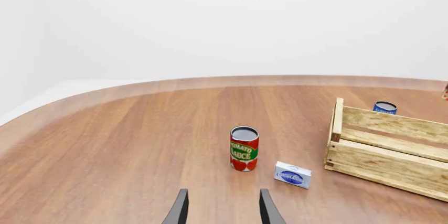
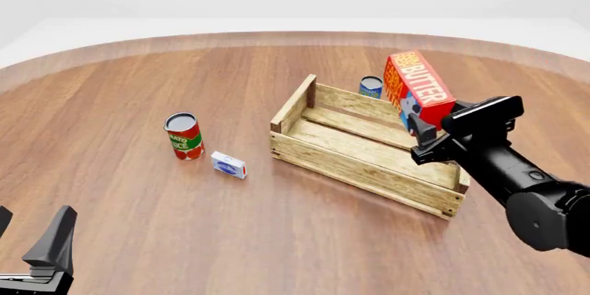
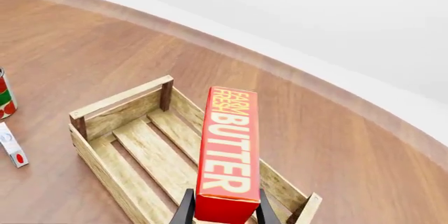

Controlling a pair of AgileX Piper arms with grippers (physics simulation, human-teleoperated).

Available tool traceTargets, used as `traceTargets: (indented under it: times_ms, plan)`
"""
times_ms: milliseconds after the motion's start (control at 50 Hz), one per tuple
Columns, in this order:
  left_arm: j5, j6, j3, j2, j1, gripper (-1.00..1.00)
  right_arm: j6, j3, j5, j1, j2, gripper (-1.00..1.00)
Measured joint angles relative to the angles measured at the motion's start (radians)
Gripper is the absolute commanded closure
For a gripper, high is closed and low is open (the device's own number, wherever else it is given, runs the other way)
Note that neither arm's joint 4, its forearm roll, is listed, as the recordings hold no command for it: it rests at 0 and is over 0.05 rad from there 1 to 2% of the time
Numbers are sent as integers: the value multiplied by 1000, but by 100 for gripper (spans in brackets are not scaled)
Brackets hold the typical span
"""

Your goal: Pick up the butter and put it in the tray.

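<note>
The butter (image 2: 419,88) is a red-orange carton with white "BUTTER" letters and a blue patch. My right gripper (image 2: 426,128) is shut on its lower end and holds it upright in the air over the right part of the tray (image 2: 355,167), a light wooden slat crate. In the right wrist view the butter (image 3: 227,150) stands between the fingers (image 3: 184,209) above the tray (image 3: 126,114). My left gripper (image 2: 37,240) is open and empty at the near left; its fingers (image 1: 179,208) show in the left wrist view, with the tray (image 1: 385,153) far off.
A tomato sauce can (image 2: 184,136) and a small white-blue box (image 2: 228,165) stand on the table left of the tray. A blue can (image 2: 371,87) stands just behind the tray. The wooden table (image 2: 138,74) has its far edge behind.
</note>
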Motion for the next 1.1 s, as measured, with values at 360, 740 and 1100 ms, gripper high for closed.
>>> traceTargets:
  times_ms: [360, 740, 1100]
  plan:
    - [0, 0, 0, 0, 0, -100, 1, -40, -30, 21, 98, 100]
    - [0, 0, 0, 0, 0, -100, 8, -67, -63, 41, 186, 100]
    - [0, 0, 0, 0, 0, -100, 17, -87, -90, 49, 257, 100]
